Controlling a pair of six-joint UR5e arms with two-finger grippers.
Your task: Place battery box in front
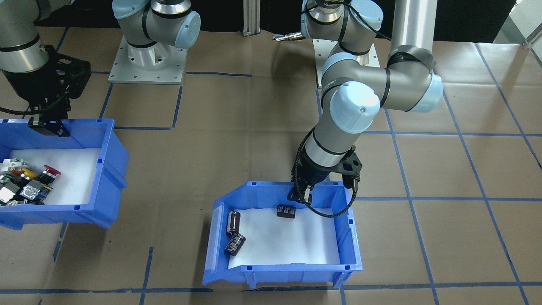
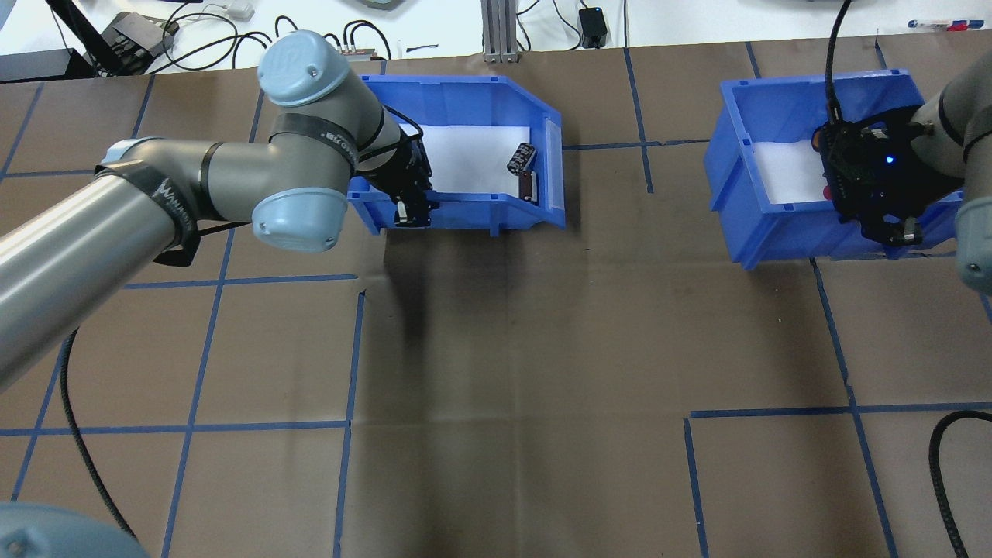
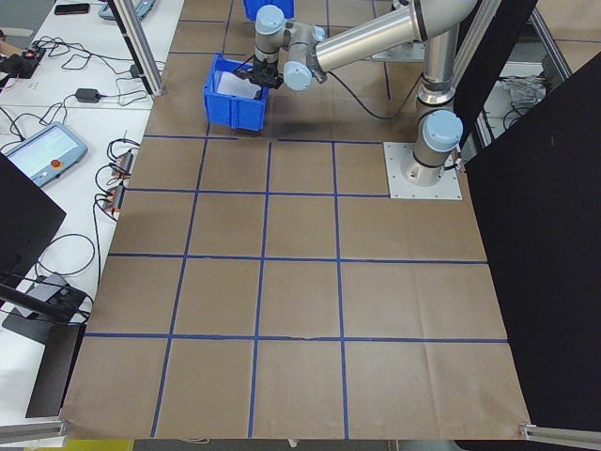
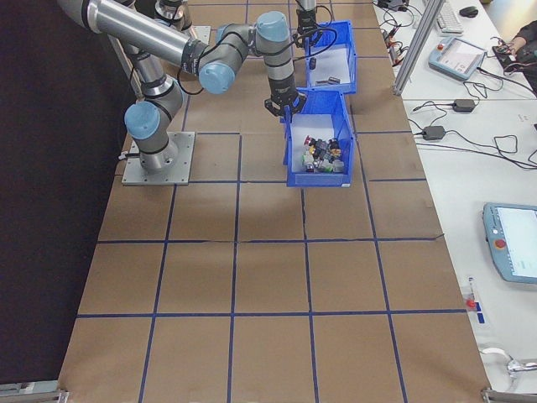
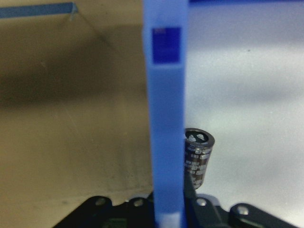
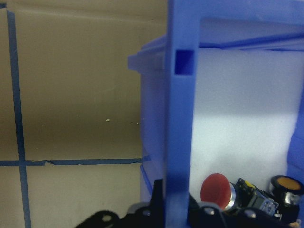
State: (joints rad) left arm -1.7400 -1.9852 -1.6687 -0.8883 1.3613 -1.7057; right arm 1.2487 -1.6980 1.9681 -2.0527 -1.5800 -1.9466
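On battery box near wall, left gripper pinches rim w/ fingers astride, likely to drag it frontward.

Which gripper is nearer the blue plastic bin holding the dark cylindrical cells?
Left. The left gripper straddles the back wall of the blue plastic bin with dark cells; the right gripper sits at the other blue bin of push-buttons.
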